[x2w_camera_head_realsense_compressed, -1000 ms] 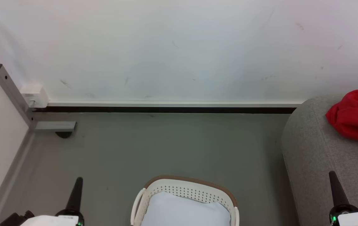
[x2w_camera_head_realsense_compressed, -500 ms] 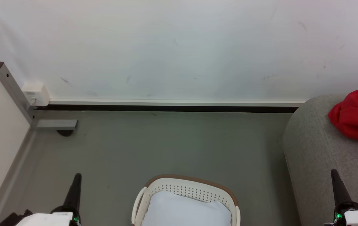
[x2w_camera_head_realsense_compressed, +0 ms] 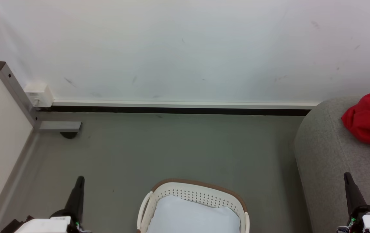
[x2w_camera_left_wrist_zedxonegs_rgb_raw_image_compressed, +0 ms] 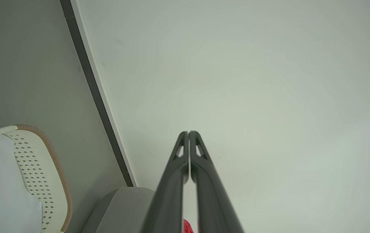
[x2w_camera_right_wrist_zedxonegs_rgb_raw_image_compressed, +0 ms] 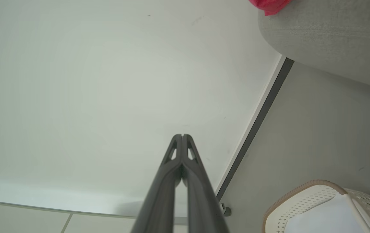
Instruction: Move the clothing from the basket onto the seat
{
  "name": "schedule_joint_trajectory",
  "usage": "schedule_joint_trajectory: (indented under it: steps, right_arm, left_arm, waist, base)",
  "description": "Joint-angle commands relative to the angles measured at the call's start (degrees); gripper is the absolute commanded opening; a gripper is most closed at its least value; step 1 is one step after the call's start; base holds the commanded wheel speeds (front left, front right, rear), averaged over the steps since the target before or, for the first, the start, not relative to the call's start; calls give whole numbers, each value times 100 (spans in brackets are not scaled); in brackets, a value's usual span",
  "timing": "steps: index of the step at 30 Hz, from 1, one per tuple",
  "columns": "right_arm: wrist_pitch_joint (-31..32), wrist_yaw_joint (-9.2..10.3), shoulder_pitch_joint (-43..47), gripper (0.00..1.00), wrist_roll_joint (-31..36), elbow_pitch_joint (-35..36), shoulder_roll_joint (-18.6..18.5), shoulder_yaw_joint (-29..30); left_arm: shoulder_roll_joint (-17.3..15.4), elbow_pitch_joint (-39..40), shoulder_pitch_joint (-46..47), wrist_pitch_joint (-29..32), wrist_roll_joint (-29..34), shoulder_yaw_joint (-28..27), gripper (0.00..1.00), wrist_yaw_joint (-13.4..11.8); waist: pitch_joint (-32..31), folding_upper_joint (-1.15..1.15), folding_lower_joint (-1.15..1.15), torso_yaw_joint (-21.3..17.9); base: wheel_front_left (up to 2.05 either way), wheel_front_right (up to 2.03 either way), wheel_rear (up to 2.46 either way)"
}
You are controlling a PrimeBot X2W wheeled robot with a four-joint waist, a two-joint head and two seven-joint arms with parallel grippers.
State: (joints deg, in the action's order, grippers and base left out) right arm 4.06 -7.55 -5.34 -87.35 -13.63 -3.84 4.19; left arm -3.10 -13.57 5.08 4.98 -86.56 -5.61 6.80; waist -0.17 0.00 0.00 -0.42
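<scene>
Clothing (x2w_camera_head_realsense_compressed: 368,121): red, bunched on the grey seat (x2w_camera_head_realsense_compressed: 330,168), well apart from the basket; cut off at the head view's right edge.
Basket (x2w_camera_head_realsense_compressed: 204,187): white, brown rim, on the floor (x2w_camera_head_realsense_compressed: 172,149); near part cut off; pale contents, kind unclear.
Left gripper (x2w_camera_head_realsense_compressed: 80,179): 2 fingers pressed together, empty.
Right gripper (x2w_camera_head_realsense_compressed: 346,175): likewise closed, empty.

One basket (x2w_camera_head_realsense_compressed: 198,195), seat (x2w_camera_head_realsense_compressed: 334,155), seemingly one garment (x2w_camera_head_realsense_compressed: 369,121)

At 7 o'clock left gripper (x2w_camera_head_realsense_compressed: 80,180), at 5 o'clock right gripper (x2w_camera_head_realsense_compressed: 347,177), long tapered dark fingers (x2w_camera_left_wrist_zedxonegs_rgb_raw_image_compressed: 172,187), triangular cut-outs (x2w_camera_left_wrist_zedxonegs_rgb_raw_image_compressed: 180,150), white wrist housings (x2w_camera_head_realsense_compressed: 42,225), green lights (x2w_camera_head_realsense_compressed: 353,221)
</scene>
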Motion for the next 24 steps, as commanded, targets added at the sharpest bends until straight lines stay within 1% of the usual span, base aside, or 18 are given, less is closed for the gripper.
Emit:
schedule_joint_trajectory:
  steps: [1,15,24]
  right_arm:
    - [39,10,-61,0,-141,-11,-11,47]
    - [187,12,-111,0,-601,-42,29,156]
    - [190,12,-111,0,-575,-42,38,166]
  left_arm:
    - [-10,-4,81,38,-119,-47,0,37]
    - [23,-59,150,180,-634,-111,0,92]
    - [22,-56,146,179,-618,-107,0,78]
  waist:
    - [3,0,0,4]
    - [34,0,0,42]
    - [34,0,0,42]
  base:
    - [0,0,0]
    - [0,0,0]
    - [0,0,0]
